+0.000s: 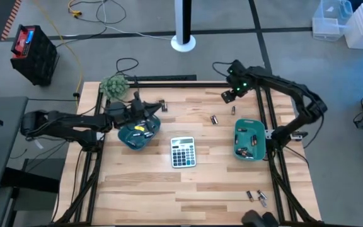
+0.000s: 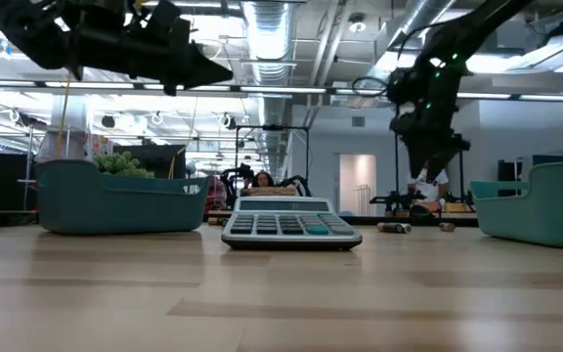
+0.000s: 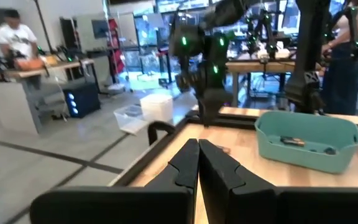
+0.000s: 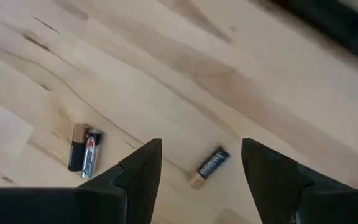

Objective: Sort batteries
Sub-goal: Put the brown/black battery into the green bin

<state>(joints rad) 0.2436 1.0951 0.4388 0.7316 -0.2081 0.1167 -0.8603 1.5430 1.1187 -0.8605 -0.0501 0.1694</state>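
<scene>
Small batteries lie flat on the wooden table: a dark single cell [image 4: 208, 167] [image 1: 234, 110], a pair side by side [image 4: 84, 149] [image 1: 214, 118], one near the far edge [image 1: 162, 105], and a few at the near right [image 1: 256, 198]. More batteries lie in the right teal tray [image 1: 249, 141] and the left teal tray [image 1: 137, 133]. My right gripper [image 4: 201, 146] [image 1: 227, 96] is open and hovers above the single cell, its fingers either side of it without touching. My left gripper [image 3: 198, 144] [image 1: 153, 108] is shut and empty, above the left tray's far rim.
A grey calculator [image 1: 183, 152] lies in the middle of the table between the two trays. A small green plant [image 1: 114, 85] stands at the far left corner. Black frame rails [image 1: 169, 78] run along the table's edges. People show in the room beyond.
</scene>
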